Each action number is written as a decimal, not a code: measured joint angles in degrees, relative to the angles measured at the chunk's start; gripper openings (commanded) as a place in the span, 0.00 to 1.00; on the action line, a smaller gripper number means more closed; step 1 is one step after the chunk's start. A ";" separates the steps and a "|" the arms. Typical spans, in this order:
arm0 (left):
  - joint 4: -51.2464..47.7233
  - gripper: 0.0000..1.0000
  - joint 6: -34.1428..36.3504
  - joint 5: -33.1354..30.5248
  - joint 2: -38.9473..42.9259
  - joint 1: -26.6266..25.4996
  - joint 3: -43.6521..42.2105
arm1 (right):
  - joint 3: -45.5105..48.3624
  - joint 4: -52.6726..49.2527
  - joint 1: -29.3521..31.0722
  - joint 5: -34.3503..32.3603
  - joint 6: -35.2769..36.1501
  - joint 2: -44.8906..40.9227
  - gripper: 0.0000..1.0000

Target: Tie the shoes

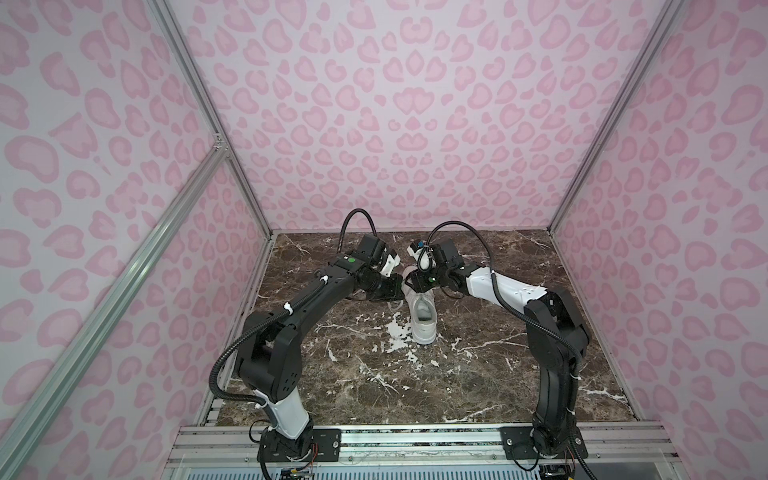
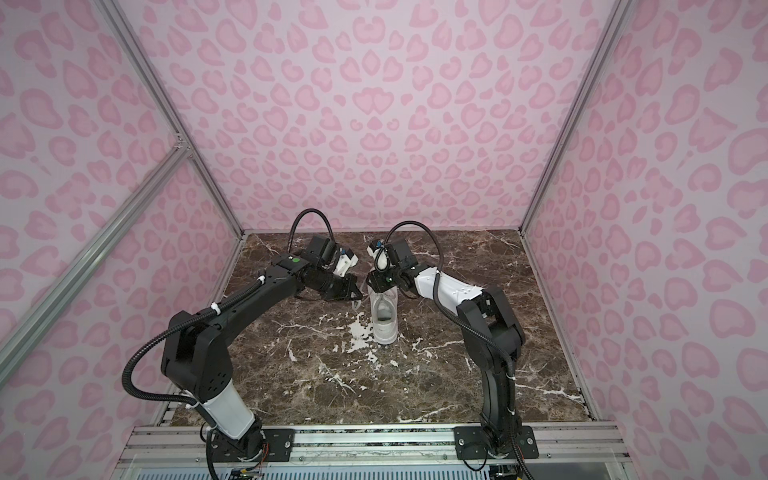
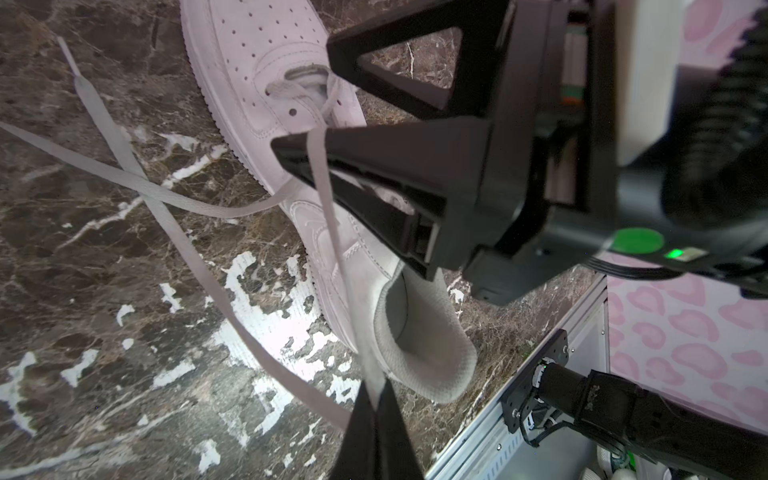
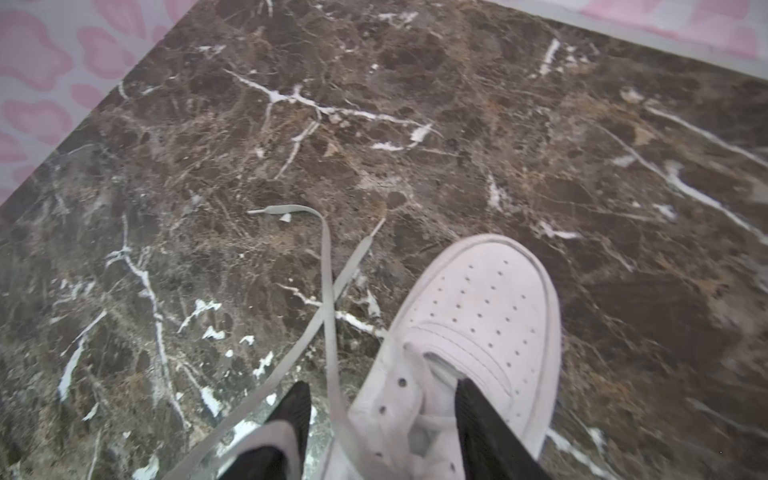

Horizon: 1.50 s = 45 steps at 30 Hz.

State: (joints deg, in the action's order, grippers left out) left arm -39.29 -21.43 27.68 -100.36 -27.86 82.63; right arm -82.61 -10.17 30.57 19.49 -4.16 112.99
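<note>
- Left gripper (image 3: 376, 399): fingers pinched tight on 1 lace (image 3: 327, 208) of the sneaker (image 3: 249, 54).
- Right gripper (image 4: 384, 415): fingers apart, 1 over the sneaker's throat, 1 just outside its eyelet row.

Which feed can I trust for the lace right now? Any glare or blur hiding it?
Left wrist view: white patches mark the marble table beside the sneaker, and the lace blurs where the left pincer pinches it. Right wrist view: the right pincer is out of focus, edges soft. Both top views: evenly lit, sharp, lace too small.
</note>
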 measured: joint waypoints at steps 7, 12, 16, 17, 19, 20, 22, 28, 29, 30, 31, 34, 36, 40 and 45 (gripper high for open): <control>1.49 0.07 -0.46 0.61 -4.07 -0.59 3.02 | 2.16 1.40 -2.67 -1.44 -4.46 -0.26 0.57; 1.77 0.11 -0.61 1.07 -5.53 -1.22 3.30 | 2.54 2.34 -3.76 -1.46 -7.10 -0.20 0.57; 1.73 0.20 -1.03 1.92 -6.25 -1.55 3.30 | 1.27 3.02 -4.24 -2.54 -8.15 0.81 0.57; 1.75 0.22 -1.03 1.95 -6.36 -1.66 3.30 | 1.01 3.04 -4.42 -2.51 -8.31 1.07 0.57; 1.75 0.24 -1.31 2.10 -6.56 -1.73 3.30 | 0.66 3.04 -4.59 -2.45 -8.33 1.55 0.57; 1.75 0.24 -1.31 2.08 -6.56 -1.73 3.26 | 0.66 3.02 -4.70 -2.27 -8.41 1.77 0.57; 1.75 0.25 -1.29 1.99 -6.56 -1.73 3.17 | 0.66 2.97 -4.81 -1.81 -8.72 2.12 0.57; 1.75 0.30 -1.20 0.74 -5.99 -0.94 0.76 | 0.59 2.51 -5.18 -1.57 -9.35 2.80 0.57; 1.75 0.31 -1.22 0.22 -5.70 -0.68 0.11 | 0.35 2.10 -5.29 -1.57 -9.79 3.06 0.57; 1.73 0.31 -1.25 -0.55 -5.42 -0.39 -0.52 | 0.20 1.84 -5.42 -1.57 -9.97 3.28 0.56; 1.66 0.32 -1.42 -1.44 -5.11 -0.04 -1.09 | -0.11 1.44 -5.60 -1.55 -10.01 3.52 0.56; 1.55 0.34 -1.53 -5.51 -4.66 0.85 -2.05 | -0.52 1.07 -5.86 -1.38 -10.38 4.00 0.57; 1.22 0.33 -1.46 -8.26 -4.81 1.27 -2.10 | -0.52 0.87 -5.95 -1.22 -10.40 4.02 0.56; 1.07 0.26 -0.92 -11.02 -7.67 1.51 -1.90 | -0.52 0.81 -5.88 -0.55 -10.78 4.02 0.56; 1.90 0.10 -0.98 -11.06 -11.65 1.51 -0.90 | -0.42 0.85 -5.88 -0.09 -10.78 4.00 0.56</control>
State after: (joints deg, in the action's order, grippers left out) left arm -37.39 -22.41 16.62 -112.01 -26.35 81.73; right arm -83.02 -9.32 24.69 19.40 -14.94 116.99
